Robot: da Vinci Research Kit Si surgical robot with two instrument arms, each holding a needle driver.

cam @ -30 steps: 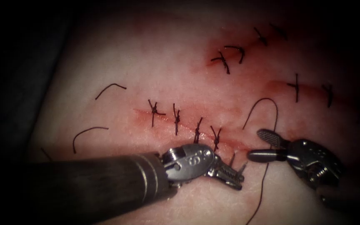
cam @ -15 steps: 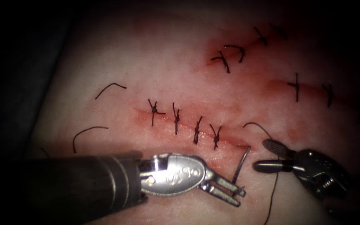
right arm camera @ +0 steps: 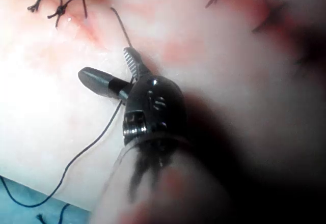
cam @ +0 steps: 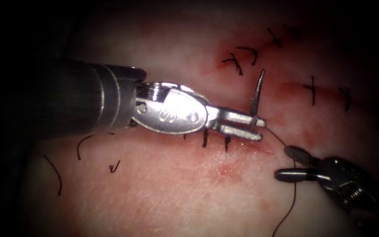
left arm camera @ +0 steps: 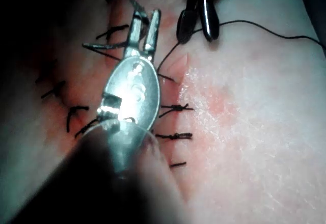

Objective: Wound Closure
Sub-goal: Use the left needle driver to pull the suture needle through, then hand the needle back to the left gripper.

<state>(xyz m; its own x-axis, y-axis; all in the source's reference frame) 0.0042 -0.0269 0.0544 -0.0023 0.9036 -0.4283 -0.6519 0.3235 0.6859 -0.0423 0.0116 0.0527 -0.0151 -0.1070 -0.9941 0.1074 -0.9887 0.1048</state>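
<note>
Left tool (cam: 254, 127) has its jaws clenched on the needle (cam: 256, 94) near its tail end, clear above the tissue (cam: 163, 184) with thread (cam: 292, 184) trailing; right tool (cam: 292, 164) gapes, grasping nothing; needle looks stiff, slippery, best gripped mid-curve.

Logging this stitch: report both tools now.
Left tool: shut on the needle near its rear end, clear of the tissue.
Right tool: open, holding nothing.

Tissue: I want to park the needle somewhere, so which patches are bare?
Bare: pale tissue below the stitched cut, between the loose cut thread ends and the dark thread. Crowded: around the left tool gripping the curved needle, and the open right tool.
</note>
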